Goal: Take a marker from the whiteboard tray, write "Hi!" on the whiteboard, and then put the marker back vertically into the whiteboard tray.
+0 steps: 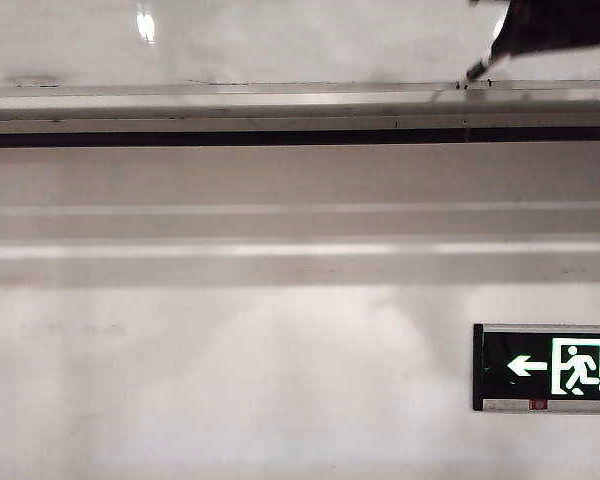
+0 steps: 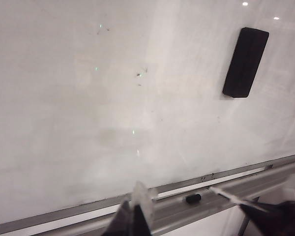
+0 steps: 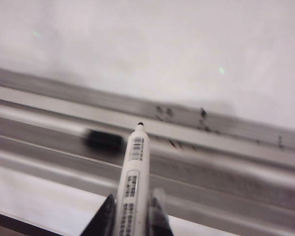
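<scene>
1. From my remote station, the right gripper has its jaws closed on the marker, clamping the white barrel from both sides.
2. The marker is uncapped: its dark tip points out past the fingers toward the tray, above the channel and not touching it.
3. A black cap lies in the tray's channel, just beside the marker tip in the right wrist view; it is blurred.
4. In the left wrist view I see the same cap lying in the tray, with the marker slanting toward it from the right gripper's dark body at the frame corner.
5. The left gripper is held higher than the right one, well apart from the marker. Its fingers look close together with nothing between them, but I cannot tell for sure whether the jaws are fully closed.
6. The whiteboard carries only faint smudges and specks, and a black eraser sticks to it, tilted.
7. In the exterior view the right arm shows as a dark shape at the top right, the marker angled down to the tray. A green exit sign is on the wall below.
</scene>
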`<state>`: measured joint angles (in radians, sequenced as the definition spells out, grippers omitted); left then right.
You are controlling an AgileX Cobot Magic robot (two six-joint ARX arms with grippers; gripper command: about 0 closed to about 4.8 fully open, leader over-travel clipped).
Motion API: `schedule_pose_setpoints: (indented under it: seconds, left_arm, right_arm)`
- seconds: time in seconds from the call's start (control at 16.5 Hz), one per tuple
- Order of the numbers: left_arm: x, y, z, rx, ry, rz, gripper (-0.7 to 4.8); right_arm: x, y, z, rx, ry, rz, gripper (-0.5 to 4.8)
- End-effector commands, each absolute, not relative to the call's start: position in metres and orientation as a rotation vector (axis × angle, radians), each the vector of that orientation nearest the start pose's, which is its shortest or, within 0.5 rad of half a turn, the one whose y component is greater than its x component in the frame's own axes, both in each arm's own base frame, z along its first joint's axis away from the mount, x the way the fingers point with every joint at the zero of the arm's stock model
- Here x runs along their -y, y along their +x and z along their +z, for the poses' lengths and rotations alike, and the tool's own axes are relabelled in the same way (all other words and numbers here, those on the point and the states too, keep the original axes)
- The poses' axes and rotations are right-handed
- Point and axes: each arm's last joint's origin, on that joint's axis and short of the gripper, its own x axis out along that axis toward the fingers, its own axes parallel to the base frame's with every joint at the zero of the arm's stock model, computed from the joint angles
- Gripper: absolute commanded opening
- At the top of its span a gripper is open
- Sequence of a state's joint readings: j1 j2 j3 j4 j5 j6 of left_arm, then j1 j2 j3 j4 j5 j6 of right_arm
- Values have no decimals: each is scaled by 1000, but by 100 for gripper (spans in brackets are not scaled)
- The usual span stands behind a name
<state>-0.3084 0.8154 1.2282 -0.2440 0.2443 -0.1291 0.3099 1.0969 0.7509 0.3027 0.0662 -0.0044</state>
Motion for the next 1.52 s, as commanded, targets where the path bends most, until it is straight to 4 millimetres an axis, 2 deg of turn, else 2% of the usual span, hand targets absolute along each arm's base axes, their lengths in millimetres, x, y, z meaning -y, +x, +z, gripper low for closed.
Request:
schedule_pose_setpoints:
  seconds: [0.06, 0.18, 0.3, 0.36, 0.43, 0.49, 0.67, 0.85, 1.03, 1.22, 1.52]
  left_arm:
    - [47, 124, 468, 156, -133, -566, -5]
    - [47, 124, 469, 164, -134, -567, -5]
    - [47, 124, 469, 170, -134, -567, -5]
    - [47, 124, 470, 179, -134, -567, -5]
    - [47, 123, 471, 186, -134, -568, -5]
    - [47, 123, 472, 196, -135, -568, -5]
    - [47, 123, 473, 208, -134, -569, -5]
    - [47, 123, 473, 214, -135, -569, -5]
    - [47, 123, 474, 218, -135, -570, -5]
    - [46, 122, 475, 227, -135, -570, -5]
    - [46, 122, 475, 231, -135, -570, -5]
  right_arm:
    - [-71, 215, 338, 39, 6, 318, 19]
    - [-71, 203, 367, 93, 15, 344, -2]
    - [-79, 194, 401, 184, 36, 379, -2]
    - [-87, 190, 429, 253, 59, 397, -2]
    - [-93, 189, 443, 282, 73, 414, -2]
    - [-105, 188, 464, 323, 96, 448, -2]
    - [-146, 194, 501, 386, 95, 481, -2]
    - [-189, 205, 524, 404, 87, 404, -2]
    - [-218, 221, 534, 416, 69, 381, -2]
    - [-240, 240, 528, 395, 35, 355, -2]
    - [-252, 254, 515, 370, -1, 316, -2]
